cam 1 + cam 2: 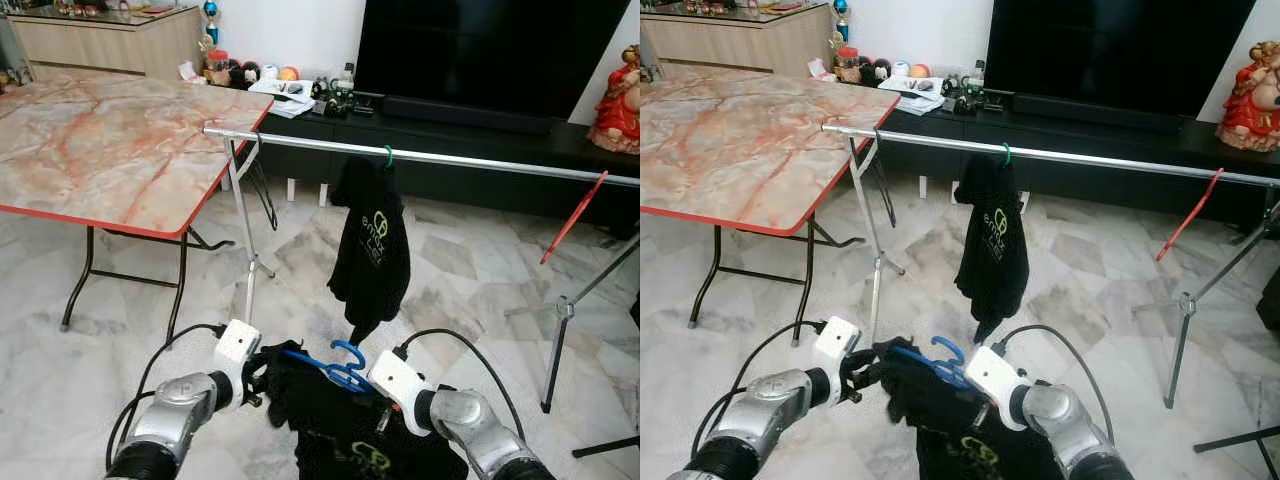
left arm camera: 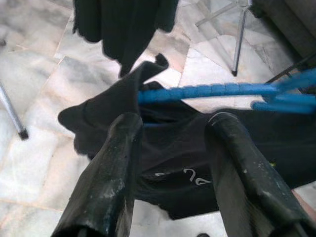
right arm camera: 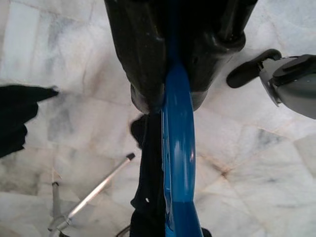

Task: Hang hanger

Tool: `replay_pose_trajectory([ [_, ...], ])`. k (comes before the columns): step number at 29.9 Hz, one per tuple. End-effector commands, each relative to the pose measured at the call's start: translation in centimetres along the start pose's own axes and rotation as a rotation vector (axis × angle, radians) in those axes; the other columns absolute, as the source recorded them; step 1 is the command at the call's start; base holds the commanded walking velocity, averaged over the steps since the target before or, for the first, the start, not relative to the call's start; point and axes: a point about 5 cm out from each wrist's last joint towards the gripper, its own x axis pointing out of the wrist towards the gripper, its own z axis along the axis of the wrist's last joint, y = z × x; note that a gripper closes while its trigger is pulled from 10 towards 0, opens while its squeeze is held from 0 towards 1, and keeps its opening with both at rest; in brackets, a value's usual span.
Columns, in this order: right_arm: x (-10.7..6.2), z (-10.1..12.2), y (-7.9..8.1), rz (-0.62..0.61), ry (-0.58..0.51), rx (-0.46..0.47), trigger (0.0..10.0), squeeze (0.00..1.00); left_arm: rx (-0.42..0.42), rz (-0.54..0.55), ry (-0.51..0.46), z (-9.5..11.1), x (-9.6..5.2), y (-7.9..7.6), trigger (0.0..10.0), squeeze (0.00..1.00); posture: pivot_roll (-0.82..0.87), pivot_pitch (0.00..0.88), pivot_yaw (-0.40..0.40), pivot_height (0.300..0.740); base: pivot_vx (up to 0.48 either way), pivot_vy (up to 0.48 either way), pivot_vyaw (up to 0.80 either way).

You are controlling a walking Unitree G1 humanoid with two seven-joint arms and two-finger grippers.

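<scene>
The right hand [image 1: 362, 381] is clamped on the right shoulder of a glossy blue plastic hanger [image 1: 338, 368], its two black fingers closed flat against the moulded arm just beside the neck, a grip that seems chosen to keep the hook upright and free for the rail. The left hand [image 1: 262, 378] holds its fingers [image 2: 111, 163] parted on either side of a loose fold of the black printed garment [image 1: 345, 430] draped on that hanger; whether the pads actually pinch the cloth is hard to tell from the wrist view, but it looks placed to steady the sagging shoulder. The fabric is soft, matte and crumpled, and the hanger's arm beside it is ribbed like a row of beads. The load sits low between both silver arms, well short of and below the long polished steel clothes rail [image 1: 470, 160] that spans the room on thin folding tripod legs. A second black garment with a green logo [image 1: 372, 245] already hangs from the rail on a green hook, and an empty red hanger [image 1: 573, 217] dangles farther along to the right. Glossy veined marble floor [image 1: 470, 280] lies beneath; a folding table with a pink marble-pattern top and red edge [image 1: 110, 140] stands to the left, and a large dark television [image 1: 490, 50] behind.
</scene>
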Motion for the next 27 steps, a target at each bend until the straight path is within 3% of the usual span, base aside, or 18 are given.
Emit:
replay_pose_trajectory([
  [1,-0.1,0.3,-0.1,0.007,-0.027,-0.006,10.0,0.00,-0.016,0.030,0.005,0.4,0.2,0.2,10.0,0.00,0.14,0.000,-0.084,0.740,0.000,0.000,0.00],
  [14,0.3,0.5,0.3,0.034,-0.047,0.000,10.0,0.00,-0.002,0.220,0.177,-1.3,-0.1,1.7,10.0,0.00,0.14,0.000,-0.083,0.740,0.000,0.000,0.00],
  [27,0.4,0.5,0.7,0.059,-0.044,-0.009,10.0,0.00,-0.001,0.262,0.190,-1.5,0.0,1.8,10.0,0.00,0.14,0.000,-0.084,0.740,0.000,0.000,0.00],
])
